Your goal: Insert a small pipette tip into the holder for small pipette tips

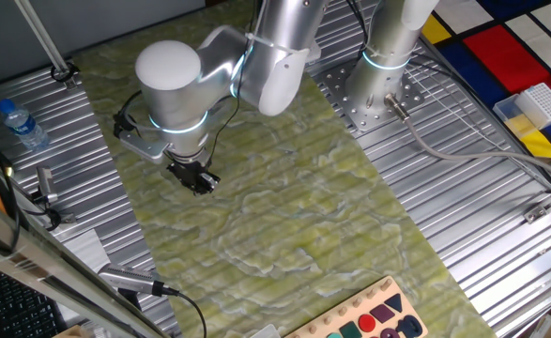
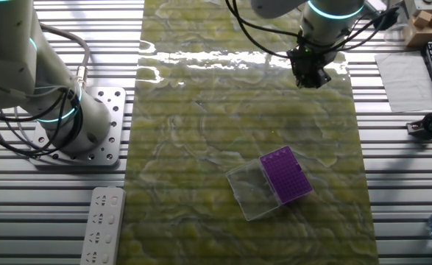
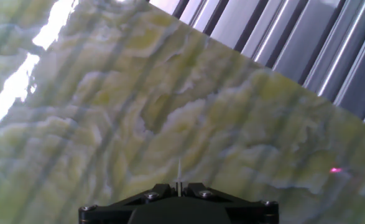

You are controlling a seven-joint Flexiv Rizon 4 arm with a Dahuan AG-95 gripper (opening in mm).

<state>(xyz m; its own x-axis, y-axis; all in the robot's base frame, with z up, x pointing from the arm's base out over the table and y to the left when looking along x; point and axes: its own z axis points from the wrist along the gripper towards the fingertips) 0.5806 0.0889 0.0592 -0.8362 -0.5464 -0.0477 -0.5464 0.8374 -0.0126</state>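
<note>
My black two-finger gripper (image 2: 310, 76) is clenched on a thin white pipette tip (image 3: 180, 176), which points straight out between the fingers, seen only in the hand view. The flat purple square holder with a grid of holes (image 2: 284, 175) lies on the green marbled mat (image 2: 201, 147), well apart from the gripper, clear plastic cover (image 2: 251, 191) beside it. Next: carry the tip across, hold it vertical.

You see a purple holder (image 2: 286, 176) with fine dotted grid, clear cover (image 2: 252, 191) — on a yellow-green marbled mat (image 2: 201, 147).
</note>
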